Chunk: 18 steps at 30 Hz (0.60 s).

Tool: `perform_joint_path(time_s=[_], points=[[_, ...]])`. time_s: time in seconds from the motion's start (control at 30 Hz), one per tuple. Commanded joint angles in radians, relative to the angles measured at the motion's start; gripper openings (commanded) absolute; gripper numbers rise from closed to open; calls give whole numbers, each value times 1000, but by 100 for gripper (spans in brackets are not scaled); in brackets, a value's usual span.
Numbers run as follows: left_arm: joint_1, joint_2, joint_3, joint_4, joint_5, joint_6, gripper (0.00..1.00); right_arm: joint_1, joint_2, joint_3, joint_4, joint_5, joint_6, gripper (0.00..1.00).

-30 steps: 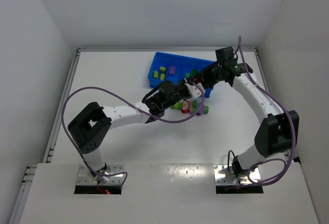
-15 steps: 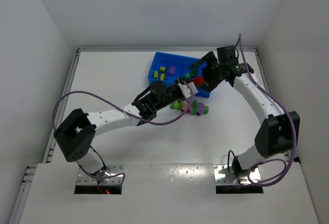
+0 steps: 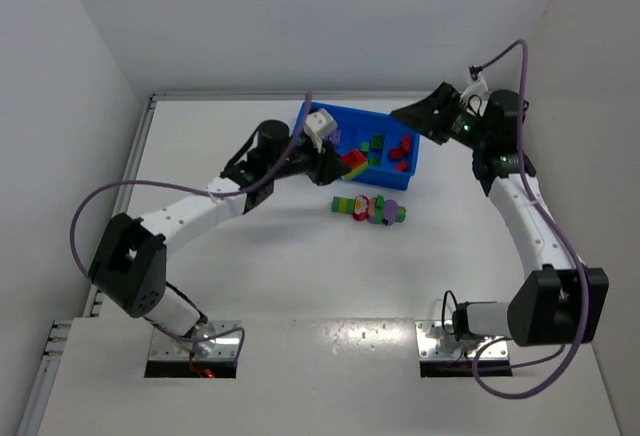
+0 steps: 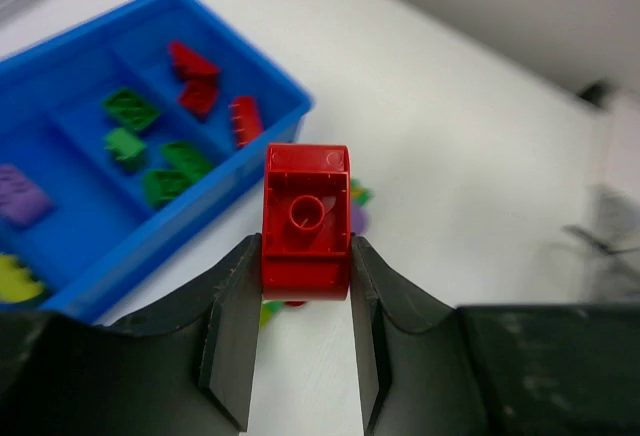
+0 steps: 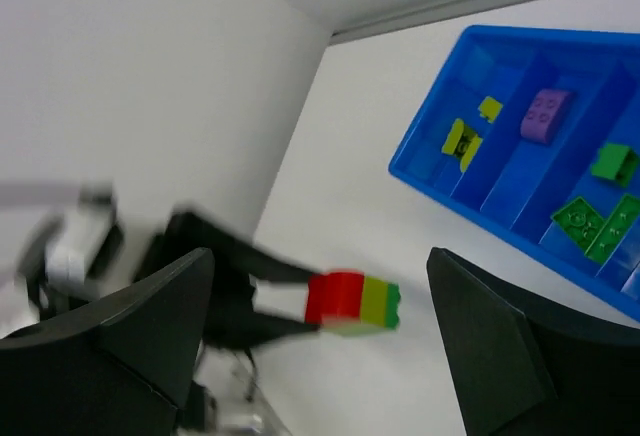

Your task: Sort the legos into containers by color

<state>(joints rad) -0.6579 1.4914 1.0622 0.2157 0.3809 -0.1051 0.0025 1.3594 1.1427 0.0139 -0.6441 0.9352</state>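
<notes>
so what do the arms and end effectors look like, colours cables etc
Both the left arm and right arm have white links with black joint housings, and a purple cable loops loosely along each. The left end effector and right end effector have two dark, flat, matte fingers.

White table (image 3: 300, 276) boxed in by plain white walls (image 3: 300, 26).

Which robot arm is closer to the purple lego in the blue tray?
Left. The left gripper, holding a red lego, is close beside the purple lego. The right gripper, open, is up at the tray's opposite end.
</notes>
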Motion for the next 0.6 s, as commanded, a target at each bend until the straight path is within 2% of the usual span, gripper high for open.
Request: perform_joint_path(time_s=[0.0,0.03,0.07,0.1,0.13,0.2,0.43,0.57], points=[[148,64,77,37,473,-313,0,8,-113,-157,288,-232,-254,87],[168,94,78,122,556,-397,0,8,-137,-196,311,-277,-313,87],[182,127,102,239,602,-474,0,22,-157,-231,247,-295,-394,87],[207,176,145,260,651,-569,0,43,-170,-232,201,-354,-553,84],[217,190,145,386,673,-623,0,56,-181,-245,134,-385,-614,83],[231,220,157,494,699,-771,0,80,-181,-245,68,-426,-718,78],[210,260,260,588,762,-892,0,142,-77,-213,146,-469,-674,60],[201,260,280,588,792,-912,0,142,-11,-170,82,-480,-725,57]])
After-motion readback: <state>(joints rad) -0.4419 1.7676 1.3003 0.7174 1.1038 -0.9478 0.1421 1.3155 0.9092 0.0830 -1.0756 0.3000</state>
